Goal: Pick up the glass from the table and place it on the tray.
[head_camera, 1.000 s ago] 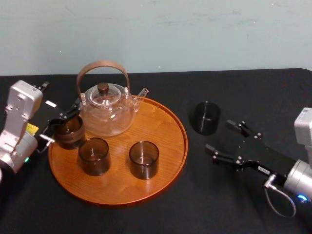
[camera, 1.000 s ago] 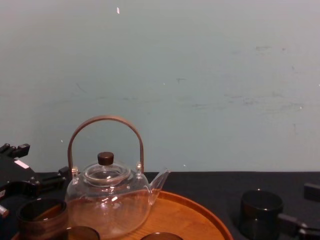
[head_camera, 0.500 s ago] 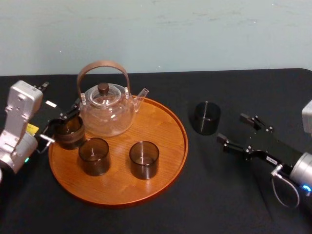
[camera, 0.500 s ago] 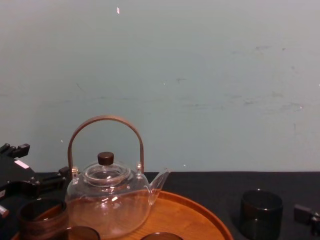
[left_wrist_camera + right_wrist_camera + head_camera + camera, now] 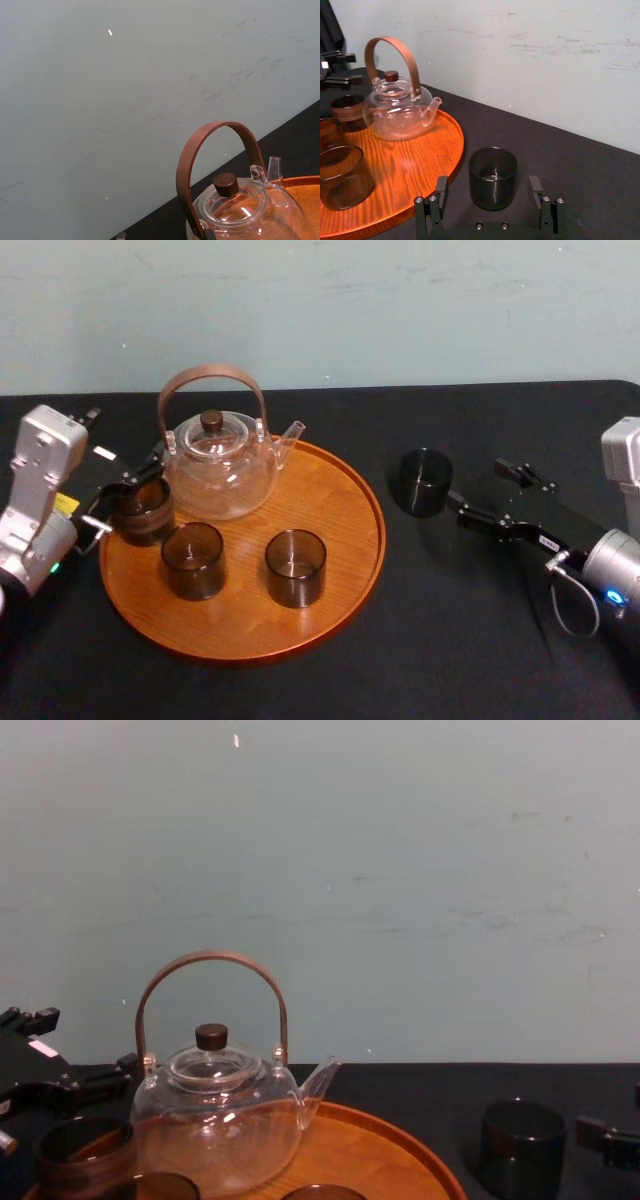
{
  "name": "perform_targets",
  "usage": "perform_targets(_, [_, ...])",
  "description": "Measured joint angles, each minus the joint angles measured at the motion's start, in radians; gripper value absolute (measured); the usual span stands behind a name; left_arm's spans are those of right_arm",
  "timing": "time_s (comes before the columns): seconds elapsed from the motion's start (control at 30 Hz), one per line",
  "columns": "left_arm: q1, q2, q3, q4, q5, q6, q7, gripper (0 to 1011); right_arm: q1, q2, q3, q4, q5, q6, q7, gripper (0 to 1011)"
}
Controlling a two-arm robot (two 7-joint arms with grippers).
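Note:
A dark glass [image 5: 425, 481] stands on the black table [image 5: 470, 640], just right of the round wooden tray [image 5: 340, 540]. My right gripper [image 5: 483, 491] is open and level with it, fingertips close to its right side. In the right wrist view the glass [image 5: 493, 177] stands just ahead of the two spread fingers [image 5: 440, 192], untouched. The chest view shows the glass [image 5: 522, 1145] with a finger beside it. My left gripper [image 5: 130, 490] rests at the tray's left edge by a brown glass [image 5: 140, 510], fingers apart.
A clear glass teapot [image 5: 215, 465] with a brown handle stands at the back of the tray. Two more dark glasses [image 5: 193, 560] [image 5: 295, 567] stand near the tray's front. The raised tray rim lies between the glass and the tray floor. A pale wall runs behind the table.
My right gripper has swung away from the front of the table and moved toward the glass, still open. The glass and the left arm have not moved.

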Motion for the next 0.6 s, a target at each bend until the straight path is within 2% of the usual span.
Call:
perform_targets(0.3, [0.000, 0.000, 0.000, 0.000, 0.000, 0.000, 0.000, 1001, 0.046, -0.021, -0.018, 0.048, -0.019, 0.016, 0.000, 1002])
perform_targets(0.6, [0.000, 0.000, 0.000, 0.000, 0.000, 0.000, 0.000, 1001, 0.123, -0.050, -0.057, 0.128, -0.047, 0.039, 0.013, 1002])
